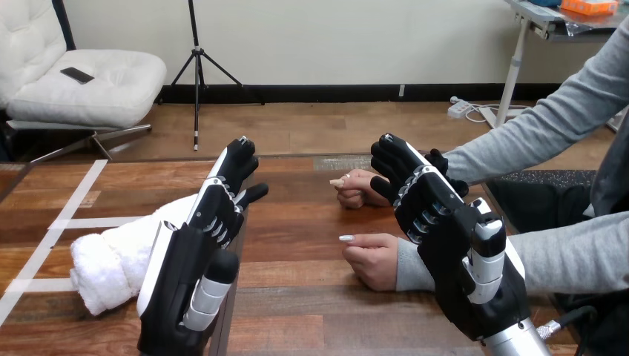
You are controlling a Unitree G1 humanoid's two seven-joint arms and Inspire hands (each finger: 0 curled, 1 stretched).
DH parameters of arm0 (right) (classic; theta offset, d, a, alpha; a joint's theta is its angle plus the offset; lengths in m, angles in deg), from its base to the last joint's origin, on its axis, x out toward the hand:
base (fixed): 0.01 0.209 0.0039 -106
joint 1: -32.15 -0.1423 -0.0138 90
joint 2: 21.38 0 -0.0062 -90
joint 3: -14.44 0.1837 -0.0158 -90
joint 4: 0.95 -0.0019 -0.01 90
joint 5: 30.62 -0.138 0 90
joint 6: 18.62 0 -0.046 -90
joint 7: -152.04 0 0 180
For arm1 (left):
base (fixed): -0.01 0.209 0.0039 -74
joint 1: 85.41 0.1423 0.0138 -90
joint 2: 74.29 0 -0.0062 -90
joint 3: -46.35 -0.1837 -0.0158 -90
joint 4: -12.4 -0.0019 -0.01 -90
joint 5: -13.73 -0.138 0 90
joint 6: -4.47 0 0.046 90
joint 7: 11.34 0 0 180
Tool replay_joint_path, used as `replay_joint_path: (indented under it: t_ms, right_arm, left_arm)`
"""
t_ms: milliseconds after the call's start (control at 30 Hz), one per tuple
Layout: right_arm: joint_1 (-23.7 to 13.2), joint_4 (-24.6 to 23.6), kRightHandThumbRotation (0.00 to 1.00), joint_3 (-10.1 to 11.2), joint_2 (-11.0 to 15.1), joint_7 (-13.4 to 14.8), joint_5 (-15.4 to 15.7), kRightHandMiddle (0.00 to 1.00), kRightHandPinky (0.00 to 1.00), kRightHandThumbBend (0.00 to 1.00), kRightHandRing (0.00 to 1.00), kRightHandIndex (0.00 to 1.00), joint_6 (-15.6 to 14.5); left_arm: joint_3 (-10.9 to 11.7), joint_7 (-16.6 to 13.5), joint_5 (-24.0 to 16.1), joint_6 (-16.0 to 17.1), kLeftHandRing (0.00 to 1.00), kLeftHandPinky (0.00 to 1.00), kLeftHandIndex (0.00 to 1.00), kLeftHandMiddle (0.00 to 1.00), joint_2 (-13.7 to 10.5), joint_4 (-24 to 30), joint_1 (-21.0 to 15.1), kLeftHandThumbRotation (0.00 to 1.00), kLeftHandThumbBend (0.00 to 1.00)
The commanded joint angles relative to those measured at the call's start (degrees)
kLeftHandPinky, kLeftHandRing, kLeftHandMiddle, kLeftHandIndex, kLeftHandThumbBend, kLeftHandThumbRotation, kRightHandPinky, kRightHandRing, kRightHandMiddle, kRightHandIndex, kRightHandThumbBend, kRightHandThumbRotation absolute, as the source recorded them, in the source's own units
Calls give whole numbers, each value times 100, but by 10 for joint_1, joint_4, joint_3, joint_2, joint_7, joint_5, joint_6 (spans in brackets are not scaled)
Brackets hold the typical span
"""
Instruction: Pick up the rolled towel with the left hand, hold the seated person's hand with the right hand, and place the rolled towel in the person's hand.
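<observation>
rolled towel (111,263): white and fluffy, lying on the bench (297,297) at the left, partly behind the left hand (196,252)
left hand: up over the bench, fingers straight, nothing in it
right hand (445,237): fingers straight, empty, beside the person's farther hand (358,190); contact, cannot tell
person's nearer hand (374,261): resting on the bench, loosely curled

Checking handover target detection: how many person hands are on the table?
2. The farther person's hand lies partly behind the right robot hand; the nearer person's hand rests just left of it. No others seem hidden.
</observation>
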Motion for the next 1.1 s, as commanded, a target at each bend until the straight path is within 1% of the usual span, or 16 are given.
replay_joint_path:
  t_ms: [0, 233, 533, 733, 833, 933, 1033, 1067]
  right_arm:
    - [-29, -7, 100, 8, 8, 0, 1, 95, 100, 100, 98, 93, 2]
    - [-32, -2, 100, 7, 10, -1, -2, 95, 100, 100, 98, 92, 5]
    - [-35, 2, 100, 8, 11, 4, 3, 94, 100, 100, 97, 92, 7]
    - [-39, 5, 100, 8, 12, 2, 3, 94, 100, 100, 97, 92, 8]
    - [-41, 5, 100, 8, 12, 2, 4, 94, 100, 100, 97, 92, 7]
    - [-42, 4, 100, 8, 13, 0, 1, 94, 100, 100, 97, 92, 4]
    - [-43, 5, 100, 8, 13, 0, 2, 94, 100, 100, 97, 92, 3]
    - [-43, 5, 100, 8, 13, 0, 2, 94, 100, 100, 97, 92, 3]
  left_arm:
    - [8, -2, -1, 10, 94, 84, 94, 95, -2, -9, -38, 95, 98]
    - [8, -2, -2, 7, 94, 84, 94, 95, -3, -9, -40, 95, 98]
    - [12, -2, -2, 6, 95, 84, 94, 95, -6, -10, -48, 94, 99]
    - [26, -17, -33, -1, 95, 85, 93, 95, -14, -5, -56, 95, 98]
    - [35, -17, -44, -2, 95, 85, 93, 96, -26, -10, -66, 95, 98]
    - [47, -24, -66, -11, 95, 87, 94, 96, -39, -12, -74, 96, 97]
    - [56, -25, -73, -9, 96, 89, 95, 97, -53, -25, -88, 96, 97]
    - [59, -26, -76, -22, 97, 90, 95, 97, -59, -21, -90, 96, 97]
